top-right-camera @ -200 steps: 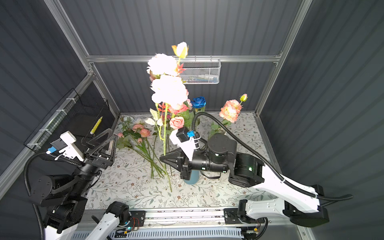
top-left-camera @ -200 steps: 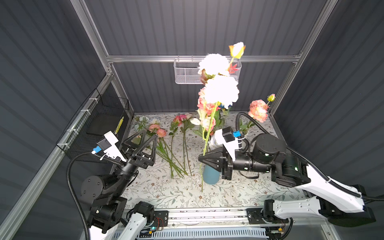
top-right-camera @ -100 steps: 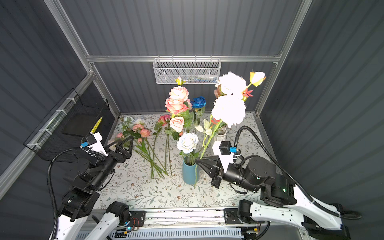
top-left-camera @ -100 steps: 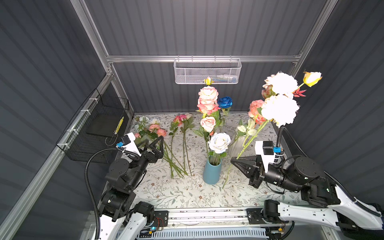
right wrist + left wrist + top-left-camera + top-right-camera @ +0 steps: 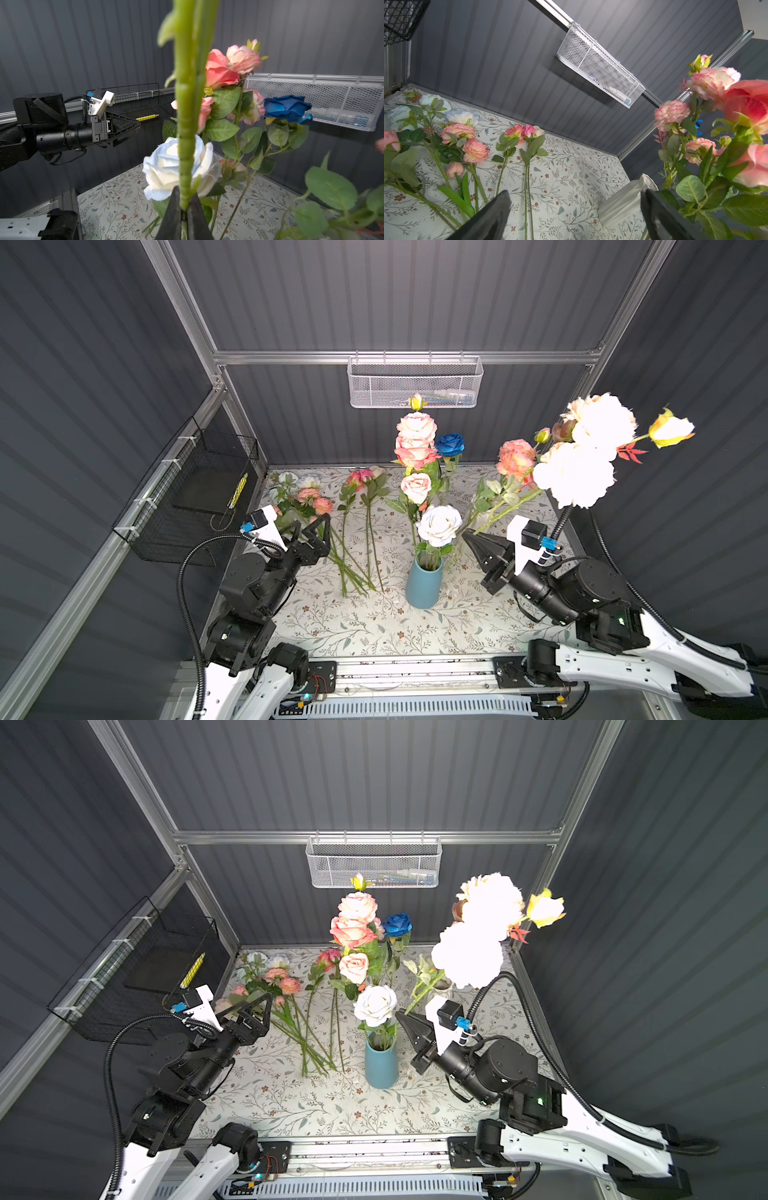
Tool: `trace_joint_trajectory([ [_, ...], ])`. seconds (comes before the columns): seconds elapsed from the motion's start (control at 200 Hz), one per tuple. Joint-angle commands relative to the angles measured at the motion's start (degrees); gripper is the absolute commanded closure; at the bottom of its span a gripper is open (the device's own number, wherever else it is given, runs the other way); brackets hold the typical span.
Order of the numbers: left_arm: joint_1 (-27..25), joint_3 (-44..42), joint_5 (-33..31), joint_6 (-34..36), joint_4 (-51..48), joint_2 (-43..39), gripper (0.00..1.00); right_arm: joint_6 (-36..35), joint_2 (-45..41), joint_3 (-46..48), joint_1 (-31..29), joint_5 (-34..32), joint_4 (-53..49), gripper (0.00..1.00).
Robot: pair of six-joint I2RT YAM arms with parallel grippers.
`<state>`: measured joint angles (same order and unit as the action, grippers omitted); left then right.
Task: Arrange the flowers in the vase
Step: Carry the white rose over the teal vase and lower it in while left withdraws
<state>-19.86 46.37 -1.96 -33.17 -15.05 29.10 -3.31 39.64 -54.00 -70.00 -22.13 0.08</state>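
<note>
Top views both show a blue vase [image 5: 424, 585] in the middle of the bench [image 5: 374, 626], already holding several flowers: a cream rose [image 5: 439, 524] low at the front, with tall pink roses [image 5: 415, 439] and a deep blue rose [image 5: 450, 443] behind. The right end effector [image 5: 469, 534] hangs just beside the vase, pinching the lower stem of a white peony spray [image 5: 575, 472] that leans up and away to the right; its foot is not in the vase. The left end effector [image 5: 311, 523] hovers, spread and empty, over loose flowers [image 5: 323, 505] lying on the bench left of the vase. A peach bloom [image 5: 515, 456] stands behind the right arm (what holds it up I cannot tell).

Left wrist view: both dark fingers [image 5: 488, 216] stand wide apart with nothing between them. Beyond them pink peonies [image 5: 467, 141], pale blue blooms [image 5: 462, 116] and two rose stems [image 5: 527, 133] lie flat on the bench.

Right wrist view: the jaws press together on the thick green stem [image 5: 187, 124], with the cream rose right behind it.

I judge the task near halfway: a few blooms are placed, one spray is in hand, and some half-dozen stems are left to lift.
</note>
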Motion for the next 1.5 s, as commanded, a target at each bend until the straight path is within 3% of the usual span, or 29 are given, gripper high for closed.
trace_joint_trajectory([
  [0.0,-0.27,-0.31,0.36,-0.06,0.63,0.35,0.00,-3.62,2.10,-0.46,2.00,0.30,6.11,1.00],
  [0.225,-0.27,-0.73,0.47,0.03,0.53,0.25,0.00,0.41,4.74,3.83,7.36,4.24,8.76,1.00],
  [0.62,-0.27,-1.08,0.99,0.30,-0.04,1.23,0.00,13.80,2.83,17.07,7.51,3.56,7.79,1.00],
  [0.835,-0.27,-1.70,1.33,-0.27,0.37,2.75,0.00,19.25,2.30,18.84,7.51,3.36,2.16,0.98],
  [0.915,-0.27,-2.02,1.74,-0.44,0.64,3.39,0.00,20.34,2.24,18.74,7.43,3.41,0.08,0.91],
  [1.085,-0.27,-2.32,2.39,-0.61,0.80,4.21,0.00,21.59,-0.48,18.83,6.85,4.05,-2.46,0.64],
  [1.261,-0.27,-2.59,2.31,-0.63,0.81,4.32,0.00,22.62,-3.61,18.49,6.12,3.99,-5.74,0.45],
  [1.491,-0.27,-2.20,0.60,-0.41,-2.09,7.88,0.00,25.47,-7.16,18.54,5.50,3.48,-10.56,0.32],
])
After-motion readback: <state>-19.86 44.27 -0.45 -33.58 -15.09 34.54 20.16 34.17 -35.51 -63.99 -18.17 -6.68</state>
